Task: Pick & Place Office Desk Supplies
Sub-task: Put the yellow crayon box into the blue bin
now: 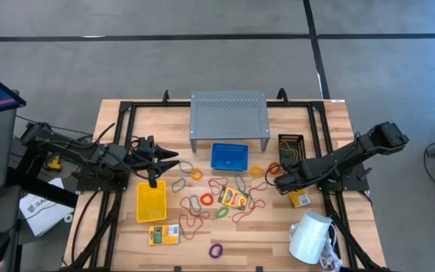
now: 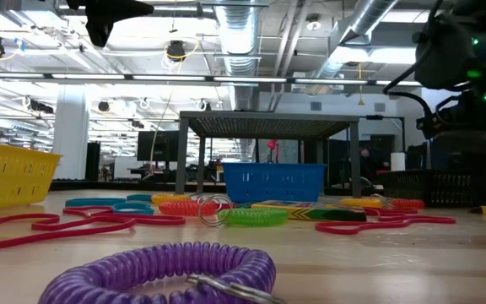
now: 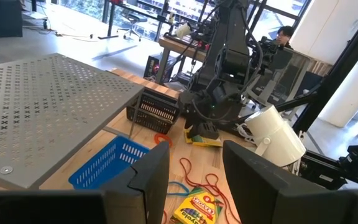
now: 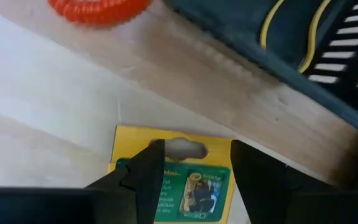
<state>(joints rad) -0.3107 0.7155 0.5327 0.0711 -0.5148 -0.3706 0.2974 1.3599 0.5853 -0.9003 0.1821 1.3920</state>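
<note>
1. A grey perforated metal riser (image 1: 229, 115) is set at the back of the wooden table (image 1: 112, 113), with a ribbed blue plastic bin (image 1: 229, 156) just in front of it.
2. The left gripper (image 1: 174, 164) is held above the table beside the yellow bin (image 1: 151, 202), its fingers parted and empty.
3. The right gripper (image 4: 191, 171) is poised low over a flat yellow printed packet (image 4: 174, 148) beside the black-mesh bin (image 1: 291, 148) (the nearer arm for it); its open jaws are seen straddling the packet's hanging-hole end, nothing gripped.
4. Thin coiled loops (image 1: 216, 250) are scattered between.
</note>
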